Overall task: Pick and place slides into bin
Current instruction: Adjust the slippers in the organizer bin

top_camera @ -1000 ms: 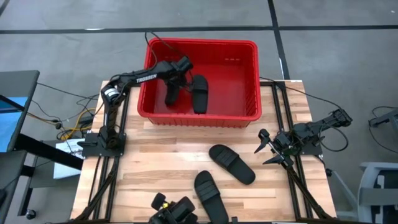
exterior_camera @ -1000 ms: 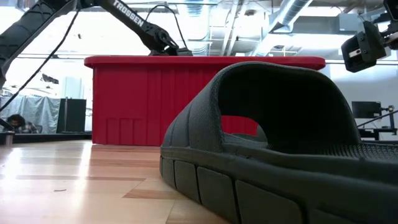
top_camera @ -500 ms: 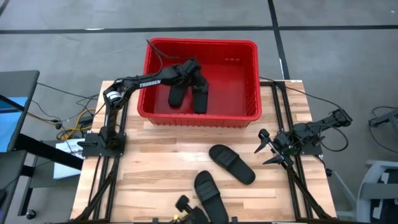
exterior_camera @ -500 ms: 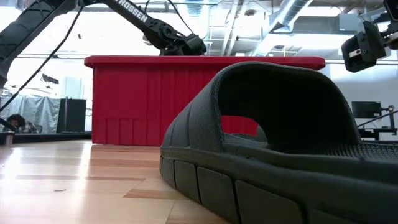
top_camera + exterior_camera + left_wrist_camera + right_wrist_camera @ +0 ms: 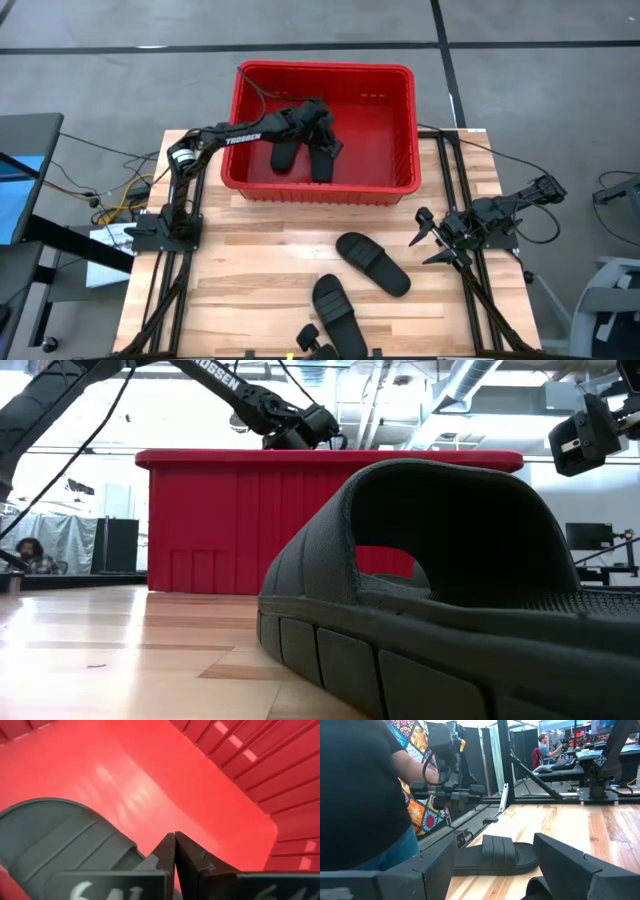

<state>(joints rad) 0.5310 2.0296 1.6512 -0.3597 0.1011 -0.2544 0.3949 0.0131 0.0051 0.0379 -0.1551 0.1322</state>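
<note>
The red bin (image 5: 400,130) stands at the table's far side and also shows in the low view (image 5: 220,520). Two black slides (image 5: 283,155) (image 5: 322,162) lie side by side on its floor. My left gripper (image 5: 328,140) is inside the bin, above the right one of these slides (image 5: 60,840). Its fingers are shut (image 5: 175,836) and empty. Two more slides (image 5: 372,263) (image 5: 335,310) lie on the table's near half. One of them fills the low view (image 5: 450,600). My right gripper (image 5: 425,240) is open at the right, facing a slide (image 5: 495,852).
The bin's right half (image 5: 375,140) is bare floor. A person in a dark shirt (image 5: 360,795) stands beyond the table's near edge, holding a hand-held device (image 5: 447,785). Dark gear (image 5: 308,340) shows at the near edge.
My left gripper has moved toward the table's right edge inside the bin, from above the left slide to above the right one. The left slide has shifted a little to the right and now lies on the bin's floor.
</note>
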